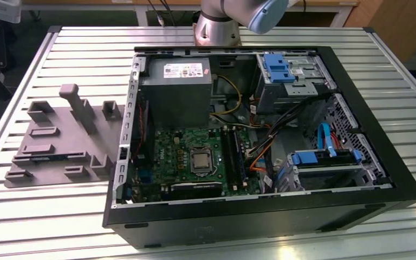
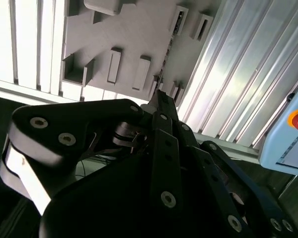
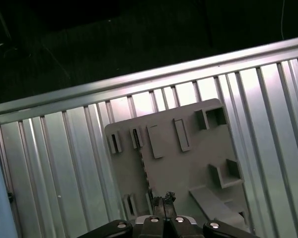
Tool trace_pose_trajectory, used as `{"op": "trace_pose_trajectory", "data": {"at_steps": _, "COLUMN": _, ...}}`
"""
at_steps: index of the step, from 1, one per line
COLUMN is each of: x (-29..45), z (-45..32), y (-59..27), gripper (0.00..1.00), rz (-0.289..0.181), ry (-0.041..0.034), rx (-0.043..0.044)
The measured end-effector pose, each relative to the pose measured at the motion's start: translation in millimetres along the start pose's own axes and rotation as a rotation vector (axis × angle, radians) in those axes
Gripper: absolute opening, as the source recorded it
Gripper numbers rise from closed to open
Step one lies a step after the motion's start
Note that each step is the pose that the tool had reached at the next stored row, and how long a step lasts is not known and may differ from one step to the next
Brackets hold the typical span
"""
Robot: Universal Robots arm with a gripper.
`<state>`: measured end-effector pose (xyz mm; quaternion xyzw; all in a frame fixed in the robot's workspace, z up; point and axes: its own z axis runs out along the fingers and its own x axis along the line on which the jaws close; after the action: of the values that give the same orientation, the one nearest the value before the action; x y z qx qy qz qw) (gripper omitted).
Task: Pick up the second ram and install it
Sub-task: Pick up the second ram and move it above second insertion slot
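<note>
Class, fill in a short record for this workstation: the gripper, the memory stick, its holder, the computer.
Gripper: black gripper, jaws closed on nothing, above the fixture and clear of it
Ram: long narrow dark memory stick, seen edge-on, sitting in the fixture
Holder: grey moulded plastic fixture on the slatted aluminium table
Computer: open black tower case, green motherboard inside, to the exterior view's right of the fixture

Beneath the tool (image 3: 164, 200) a counter (image 3: 268, 99) of ribbed aluminium slats is seen, brightly lit, with glare thrown off its ridges. Past the counter's edge, beyond the tool, a dark floor (image 3: 89, 39) is shown. A wooden panel (image 1: 403, 21) is glimpsed in the exterior view.
</note>
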<state>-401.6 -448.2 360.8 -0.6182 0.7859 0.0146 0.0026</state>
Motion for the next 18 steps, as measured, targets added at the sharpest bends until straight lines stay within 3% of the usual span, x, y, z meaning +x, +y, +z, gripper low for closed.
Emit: {"op": "trace_pose_trajectory", "data": {"at_steps": 18, "x": 0.0, "z": 0.2, "y": 0.0, "gripper": 0.11, "rz": -0.095, "ry": 0.0019, "rx": -0.0021}}
